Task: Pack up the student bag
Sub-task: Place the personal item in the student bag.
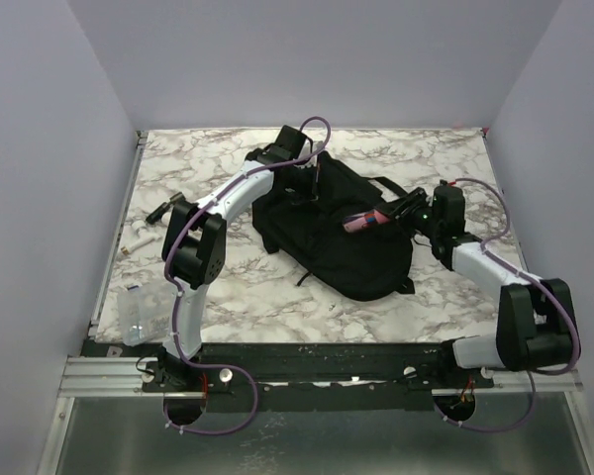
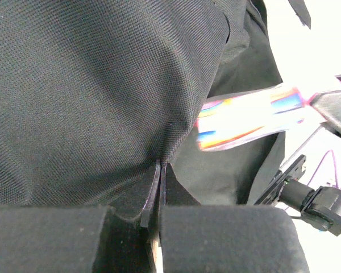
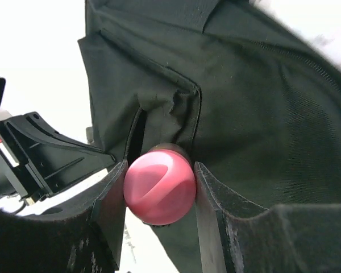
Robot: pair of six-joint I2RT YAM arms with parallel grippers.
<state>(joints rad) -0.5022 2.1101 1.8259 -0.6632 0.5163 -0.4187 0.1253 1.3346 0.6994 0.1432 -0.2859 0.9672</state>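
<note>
The student bag [image 1: 332, 242] is a large black fabric backpack lying mid-table. My left gripper [image 1: 315, 180] is at its far edge, shut on a fold of the bag's fabric [image 2: 102, 102]; in the left wrist view the gripper [image 2: 161, 166] has its jaws pressed together on that fold. My right gripper [image 1: 394, 212] is shut on a pink-capped tube [image 1: 361, 221] with a colourful striped body [image 2: 250, 116], held over the bag's top. In the right wrist view this gripper [image 3: 160, 166] has the pink cap [image 3: 159, 187] between its fingers, at a zip opening of the bag [image 3: 244, 102].
A clear plastic box [image 1: 144, 312] stands at the near left of the marble table [image 1: 257, 297]. A small black item [image 1: 160, 210] and a small white item [image 1: 139, 237] lie at the left edge. Bag straps [image 1: 384, 184] trail toward the far right.
</note>
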